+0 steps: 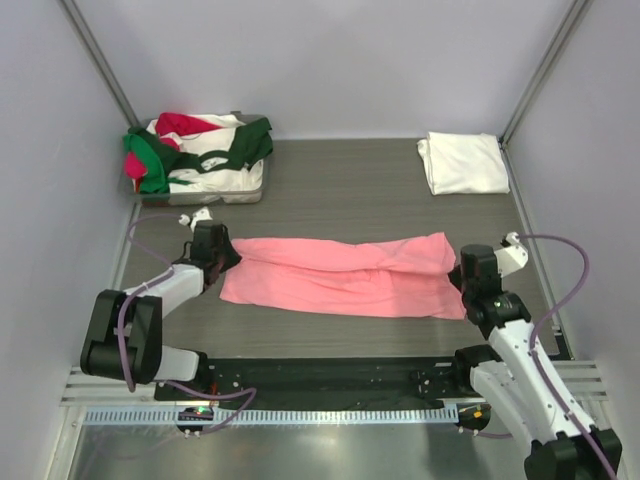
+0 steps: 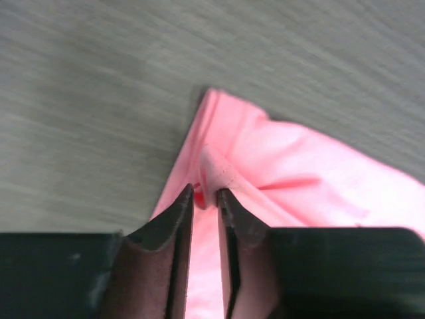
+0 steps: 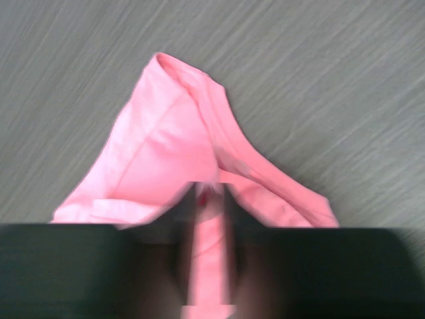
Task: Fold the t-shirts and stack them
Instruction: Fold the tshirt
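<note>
Nearest, the right gripper [image 3: 211,193] is opening at the right end of a salmon-pink t-shirt [image 1: 340,275] stretched left to right across the table [image 1: 350,185]. The left gripper [image 2: 206,194], jaws narrowly parted, meets its left corner, grip unclear. A folded white t-shirt [image 1: 463,162] lies far right.

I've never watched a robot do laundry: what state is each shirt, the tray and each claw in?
pink t-shirt: folded into a long band, flat on the table.
white t-shirt: folded, at the far right corner.
pile of t-shirts: unfolded, heaped in the tray.
tray: filled by that pile.
left gripper: slightly open at the pink t-shirt's left end.
right gripper: slightly open at its right end.
</note>
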You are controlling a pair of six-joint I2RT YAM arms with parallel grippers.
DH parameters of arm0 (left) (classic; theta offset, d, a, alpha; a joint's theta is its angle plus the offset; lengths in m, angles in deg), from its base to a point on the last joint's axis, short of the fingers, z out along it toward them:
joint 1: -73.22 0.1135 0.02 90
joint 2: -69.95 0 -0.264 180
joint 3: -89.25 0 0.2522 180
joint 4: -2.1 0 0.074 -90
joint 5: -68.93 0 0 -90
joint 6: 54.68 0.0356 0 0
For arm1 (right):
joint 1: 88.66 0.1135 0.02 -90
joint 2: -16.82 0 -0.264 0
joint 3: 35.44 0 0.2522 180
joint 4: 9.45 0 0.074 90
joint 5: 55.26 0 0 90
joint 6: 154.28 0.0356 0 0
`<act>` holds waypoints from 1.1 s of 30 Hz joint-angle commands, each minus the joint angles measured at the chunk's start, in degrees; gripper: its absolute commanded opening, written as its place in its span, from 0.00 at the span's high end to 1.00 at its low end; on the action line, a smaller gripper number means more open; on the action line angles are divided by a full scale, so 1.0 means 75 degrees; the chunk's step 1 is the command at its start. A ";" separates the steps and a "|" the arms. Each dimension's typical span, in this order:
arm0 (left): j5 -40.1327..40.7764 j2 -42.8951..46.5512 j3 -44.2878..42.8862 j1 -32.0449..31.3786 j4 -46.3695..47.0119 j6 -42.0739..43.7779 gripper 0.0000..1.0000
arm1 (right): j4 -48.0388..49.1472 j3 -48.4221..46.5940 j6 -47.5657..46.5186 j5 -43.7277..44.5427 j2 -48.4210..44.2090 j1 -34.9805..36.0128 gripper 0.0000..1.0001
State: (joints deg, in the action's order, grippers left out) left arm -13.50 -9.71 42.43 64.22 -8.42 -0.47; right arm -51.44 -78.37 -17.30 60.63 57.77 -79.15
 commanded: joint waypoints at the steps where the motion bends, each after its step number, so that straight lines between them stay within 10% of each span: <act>1: 0.0827 0.0566 0.0247 0.0109 0.0659 -0.0523 0.71 | -0.0477 0.0477 0.1187 0.0287 -0.0841 -0.0039 0.58; 5: 0.0901 0.0707 -0.0208 0.0507 -0.0408 -0.1133 0.15 | -0.0713 0.0631 0.1821 0.0321 -0.1030 -0.0039 0.10; 14: -0.0185 0.2207 -0.0572 0.0543 -0.0656 -0.0385 0.12 | 0.0199 -0.0317 0.0534 -0.1103 -0.0048 -0.0027 0.14; 22: -0.0482 0.0335 -0.2268 -0.1190 -0.1181 0.1044 0.18 | 0.1068 -0.0916 0.0181 -0.2256 0.2554 0.0523 0.16; 33: -0.0248 -0.1472 -0.2390 -0.1508 -0.1781 0.0893 0.26 | 0.1385 -0.0424 0.0041 -0.2339 0.2591 0.0629 0.16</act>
State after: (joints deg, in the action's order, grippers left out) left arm -16.97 -21.49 23.39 52.66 -20.59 5.80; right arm -43.14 -82.72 -15.25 43.13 79.06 -74.62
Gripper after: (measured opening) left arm 0.743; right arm 0.843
